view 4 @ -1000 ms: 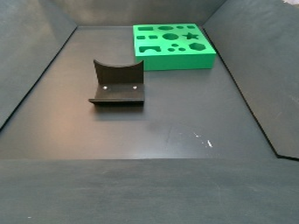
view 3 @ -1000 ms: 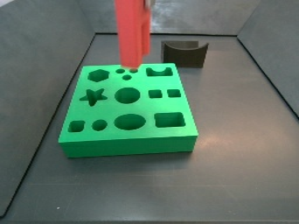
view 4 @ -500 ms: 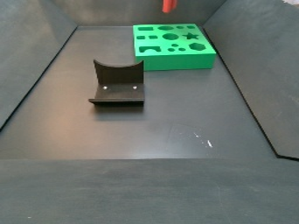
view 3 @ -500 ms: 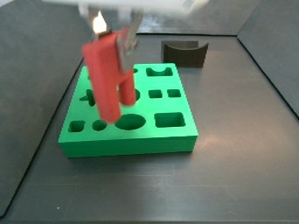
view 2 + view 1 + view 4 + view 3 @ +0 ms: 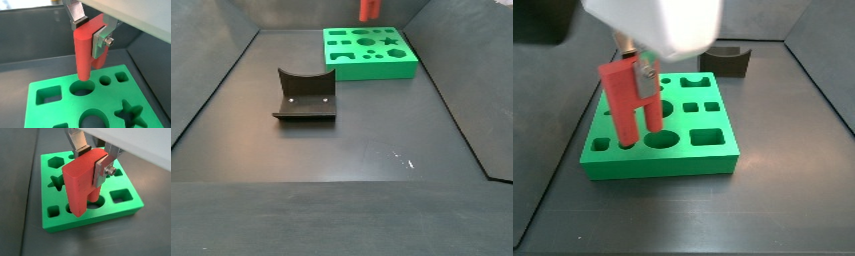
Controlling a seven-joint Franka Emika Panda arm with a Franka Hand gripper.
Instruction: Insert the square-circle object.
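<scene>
The square-circle object is a red two-pronged piece (image 5: 81, 185), one prong square and one round, and it hangs upright between the silver fingers. My gripper (image 5: 91, 160) is shut on its upper part; it also shows in a wrist view (image 5: 90, 32) and a side view (image 5: 643, 68). The piece (image 5: 84, 50) hangs over the green board (image 5: 45, 113), its square prong just above a round hole (image 5: 81, 89). In a side view the prongs (image 5: 631, 105) reach down to the board's (image 5: 660, 162) front-left holes. In a side view only the piece's tip (image 5: 369, 9) shows.
The fixture, a dark bracket with a scooped top, stands on the dark floor behind the board in a side view (image 5: 727, 60), and nearer the camera in a side view (image 5: 305, 95). Dark walls enclose the floor. The board (image 5: 372, 68) has several shaped holes.
My gripper has carried the red piece from over the board's back rows toward its front-left holes and lowered it. More of the gripper body now shows.
</scene>
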